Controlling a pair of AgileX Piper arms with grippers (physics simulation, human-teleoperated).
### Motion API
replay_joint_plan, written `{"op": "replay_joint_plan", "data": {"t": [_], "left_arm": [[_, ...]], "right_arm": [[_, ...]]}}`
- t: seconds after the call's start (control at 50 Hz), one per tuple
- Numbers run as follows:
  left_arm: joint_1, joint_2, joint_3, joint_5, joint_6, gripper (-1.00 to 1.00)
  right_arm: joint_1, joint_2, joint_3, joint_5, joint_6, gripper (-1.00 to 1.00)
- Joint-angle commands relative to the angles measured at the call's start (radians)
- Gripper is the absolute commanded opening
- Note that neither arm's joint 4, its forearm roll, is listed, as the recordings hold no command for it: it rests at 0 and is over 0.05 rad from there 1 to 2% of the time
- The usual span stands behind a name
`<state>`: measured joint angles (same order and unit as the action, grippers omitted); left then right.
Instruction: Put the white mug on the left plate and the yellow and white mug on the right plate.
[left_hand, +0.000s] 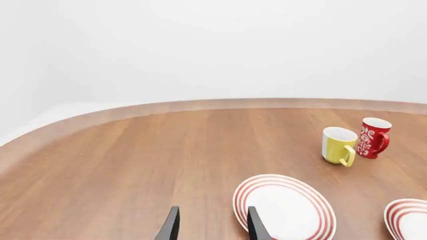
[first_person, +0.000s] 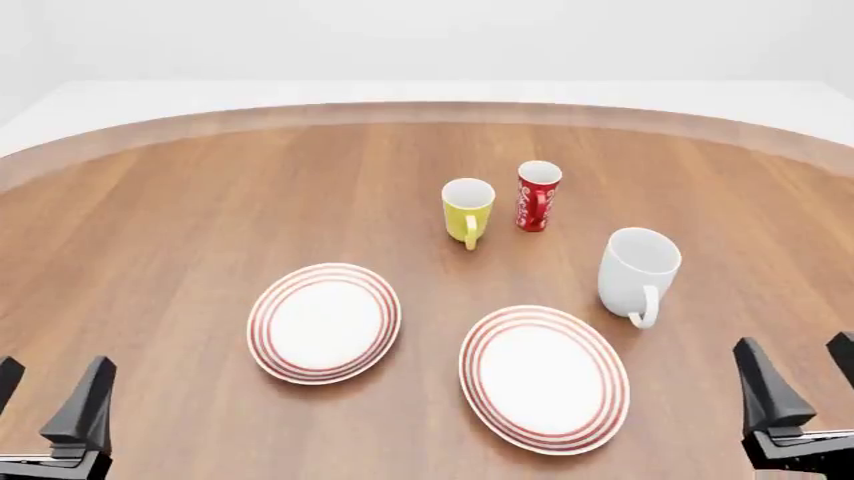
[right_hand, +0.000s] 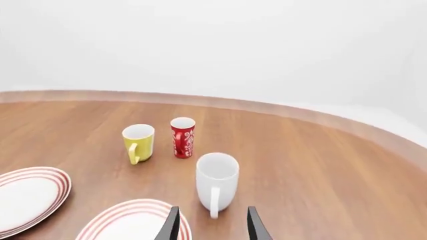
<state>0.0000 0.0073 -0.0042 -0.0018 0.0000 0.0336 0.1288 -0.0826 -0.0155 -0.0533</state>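
Note:
The white mug stands upright on the table right of centre, handle toward me, behind the right plate. Farther back stands the yellow and white mug, also upright. The left plate lies flat, left of the right plate. My left gripper is open at the near left, short of the left plate. My right gripper is open at the near right, a little short of the white mug.
A slim red-and-white patterned mug stands just right of the yellow one. The wooden table's curved far edge runs across the back, with a white wall beyond.

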Motion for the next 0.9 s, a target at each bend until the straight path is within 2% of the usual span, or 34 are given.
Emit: {"op": "replay_joint_plan", "data": {"t": [0.02,0.36,0.54,0.9], "left_arm": [[0.0,0.0,0.0,0.0,0.0,1.0],[0.0,0.0,0.0,0.0,0.0,1.0],[0.0,0.0,0.0,0.0,0.0,1.0],[0.0,0.0,0.0,0.0,0.0,1.0]], "right_arm": [[0.013,0.183,-0.051,-0.107,-0.014,1.0],[-0.011,0.397,-0.076,-0.262,-0.013,1.0],[-0.028,0.569,-0.075,-0.401,-0.004,1.0],[-0.035,0.76,-0.081,-0.54,-0.002,1.0]]}}
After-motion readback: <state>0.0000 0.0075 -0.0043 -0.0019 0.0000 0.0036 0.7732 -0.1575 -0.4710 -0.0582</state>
